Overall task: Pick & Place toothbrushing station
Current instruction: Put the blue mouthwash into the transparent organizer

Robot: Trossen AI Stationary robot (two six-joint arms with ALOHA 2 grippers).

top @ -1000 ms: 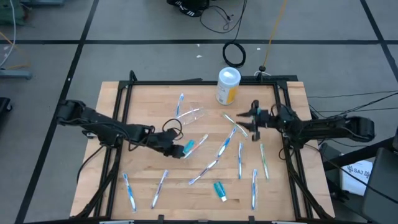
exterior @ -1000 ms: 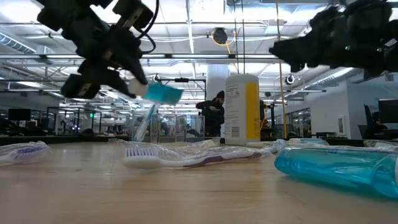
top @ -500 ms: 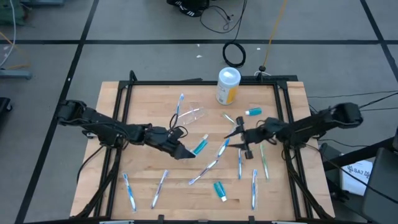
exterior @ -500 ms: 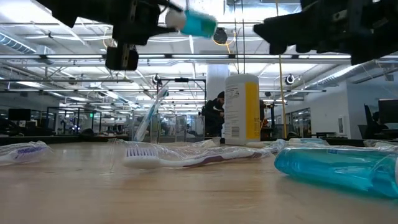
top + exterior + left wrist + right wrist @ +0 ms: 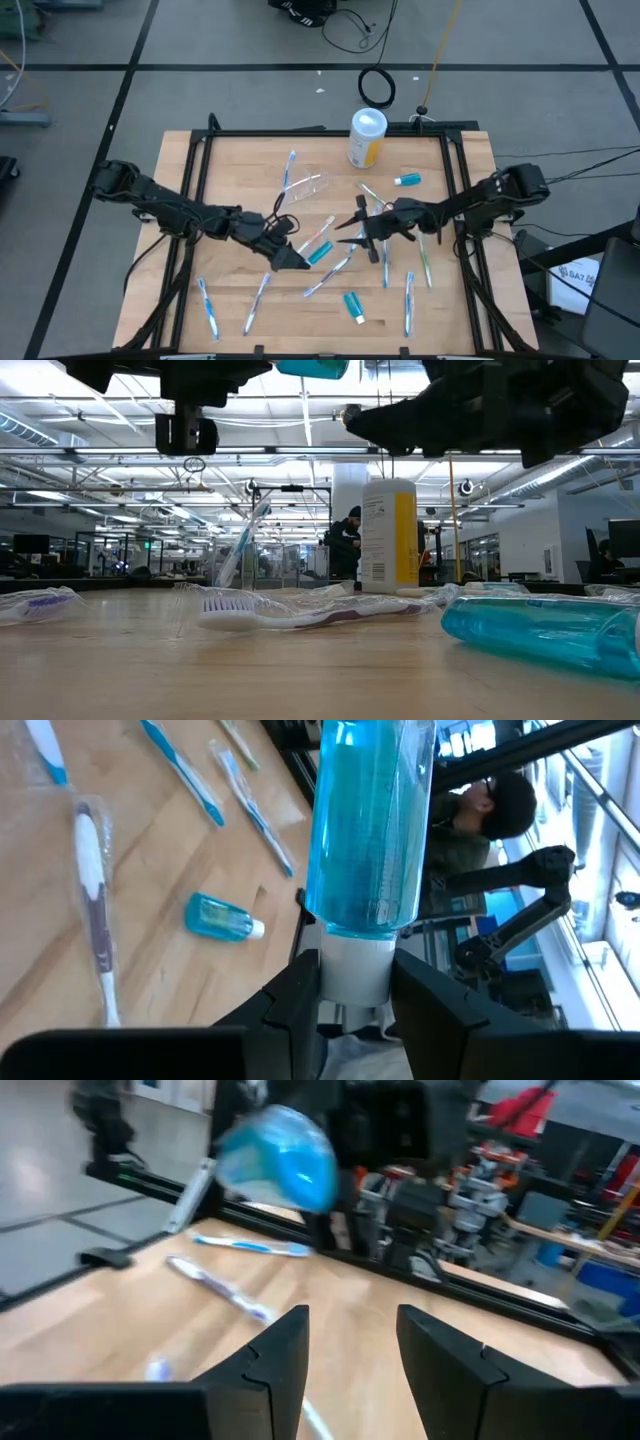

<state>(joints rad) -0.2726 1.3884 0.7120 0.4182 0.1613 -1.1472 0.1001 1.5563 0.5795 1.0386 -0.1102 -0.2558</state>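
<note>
My left gripper [image 5: 300, 262] is near the table's middle, shut on a teal toothpaste tube [image 5: 319, 252] that is raised above the wood. My right gripper [image 5: 348, 221] hovers open just right of it, its fingers pointing at the tube [image 5: 280, 1155], which is a short way off. Two more teal tubes lie flat, one at the far right [image 5: 407, 180] and one near the front [image 5: 353, 305]. Several toothbrushes [image 5: 384, 256] lie scattered on the wood. The clear cup [image 5: 310, 184] lies at the far middle. My left gripper pinches the tube's white cap end [image 5: 355, 965] between its two fingers. The fingers come nearly level from the table's left. The tube's teal body [image 5: 370, 820] sticks out past the fingertips in line with them. It is lifted clear of the table.
A yellow canister with a white lid [image 5: 366, 137] stands at the far edge. A black frame rail [image 5: 445, 170] runs around the wooden top. Wrapped toothbrushes [image 5: 300, 612] and a tube [image 5: 545, 632] lie close to the near edge. A person [image 5: 347, 540] stands in the room behind.
My left gripper has risen with the tube and gone slightly toward the near edge, tipping and rolling so that the tube points more level. My right gripper has swept from the table's right side toward the middle, up to the held tube, and stays open.
</note>
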